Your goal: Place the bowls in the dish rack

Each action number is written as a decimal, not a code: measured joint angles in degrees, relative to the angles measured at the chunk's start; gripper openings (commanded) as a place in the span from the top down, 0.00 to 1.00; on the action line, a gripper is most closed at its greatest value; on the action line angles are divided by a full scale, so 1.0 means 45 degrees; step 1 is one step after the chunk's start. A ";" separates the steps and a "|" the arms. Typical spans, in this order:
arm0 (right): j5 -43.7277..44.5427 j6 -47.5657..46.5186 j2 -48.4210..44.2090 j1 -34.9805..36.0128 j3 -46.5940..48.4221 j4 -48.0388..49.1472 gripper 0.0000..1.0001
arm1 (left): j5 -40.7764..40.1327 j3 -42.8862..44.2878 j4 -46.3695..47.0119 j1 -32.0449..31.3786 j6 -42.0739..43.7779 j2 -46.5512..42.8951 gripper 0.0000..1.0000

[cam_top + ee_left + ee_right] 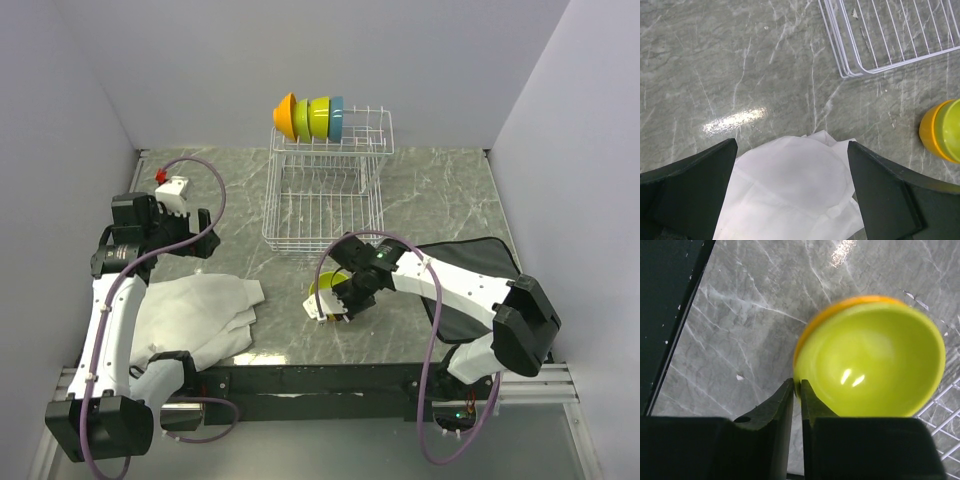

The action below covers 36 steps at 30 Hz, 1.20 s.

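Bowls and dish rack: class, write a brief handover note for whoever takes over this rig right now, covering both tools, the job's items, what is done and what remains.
Left tool: open, empty, above the white cloth.
Right tool: shut on the rim of the lime bowl, which is nested in an orange bowl, on the near side of the dish rack.
Done: four bowls stand on edge in the rack's upper tier.
Left: rack the nested pair.

Overhead rear view, two wrist close-ups
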 measured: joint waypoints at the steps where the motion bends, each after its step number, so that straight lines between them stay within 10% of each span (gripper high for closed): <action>1: 0.0005 -0.0010 0.0000 0.0005 0.0000 0.0000 0.94 | 0.0000 0.0000 0.0019 0.0000 0.0000 0.0000 0.01; 23: -0.0568 0.2035 -0.0199 -0.0010 0.4119 -0.1540 1.00 | 0.0277 0.0102 0.0204 0.0049 -0.0019 -0.0039 0.01; 36: -0.6426 1.3381 0.1797 -0.6999 1.1196 0.4070 1.00 | 0.1695 0.1962 0.0418 0.0049 -0.1035 0.1894 0.00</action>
